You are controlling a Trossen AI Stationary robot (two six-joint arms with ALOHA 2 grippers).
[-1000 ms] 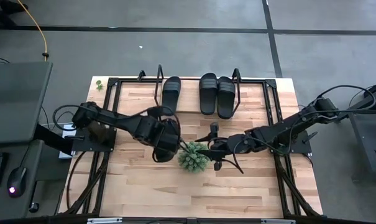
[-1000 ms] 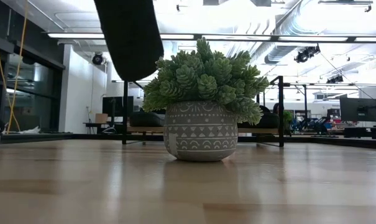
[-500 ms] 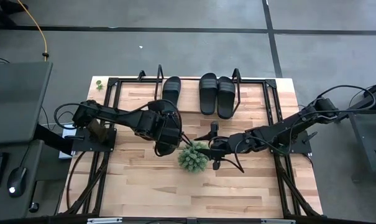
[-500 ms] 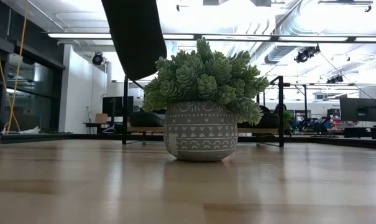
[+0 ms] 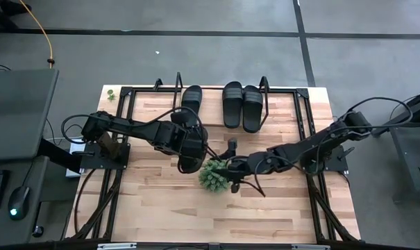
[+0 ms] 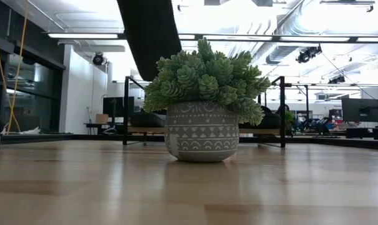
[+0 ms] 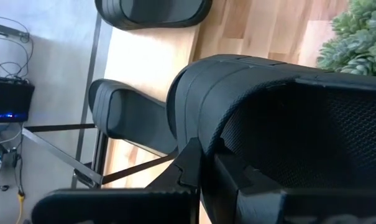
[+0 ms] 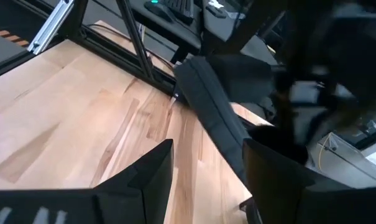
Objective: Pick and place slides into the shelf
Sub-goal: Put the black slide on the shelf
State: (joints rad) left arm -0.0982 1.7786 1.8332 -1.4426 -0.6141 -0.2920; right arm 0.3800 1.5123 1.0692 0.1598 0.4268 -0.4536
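- Since a second ago the left gripper (image 5: 189,147) has carried its slide (image 5: 190,142) from beside the plant (image 5: 216,175) toward the shelf (image 5: 177,94); the right gripper (image 5: 232,169) has edged closer to the plant.
- From above, three slides lie on the shelf: one (image 5: 191,102) at its left end and a pair (image 5: 242,106) to the right, with a gap between.
- At table level the carried slide (image 6: 149,37) shows, hanging behind the plant's patterned pot (image 6: 201,132), which hides much of the shelf.
- Left wrist view: the fingers are clamped tight on the slide's ribbed strap (image 7: 287,118).
- Right jaws stand apart, holding nothing.
- No writing is readable.
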